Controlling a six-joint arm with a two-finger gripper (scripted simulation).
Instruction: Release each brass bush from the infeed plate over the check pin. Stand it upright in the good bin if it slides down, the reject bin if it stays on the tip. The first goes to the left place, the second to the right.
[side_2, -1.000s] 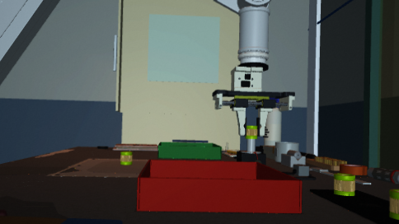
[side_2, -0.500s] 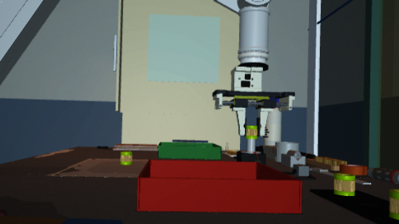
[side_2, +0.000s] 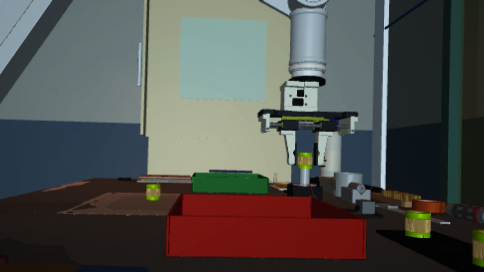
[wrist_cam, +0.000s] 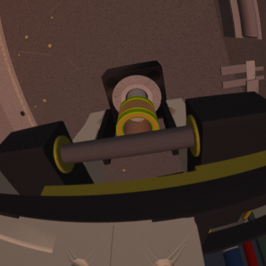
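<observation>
The check pin (side_2: 303,176) shows clear above the red bin's wall, on its black base (wrist_cam: 133,80). A brass bush (side_2: 304,160) with green bands sits on the pin's tip, upright. My gripper (side_2: 305,155) is open around the bush, and its fingers stand clear of it on either side. In the wrist camera the bush (wrist_cam: 137,116) stands over the pin's collar, between the fingers. A second bush (side_2: 153,192) stands upright on the infeed plate (side_2: 120,202) to the left.
The red bin (side_2: 266,226) stands in front, the green bin (side_2: 230,183) behind it to the left. Two more banded bushes (side_2: 417,224) stand at the right among clutter. A white cylinder (side_2: 348,183) and blocks sit right of the pin.
</observation>
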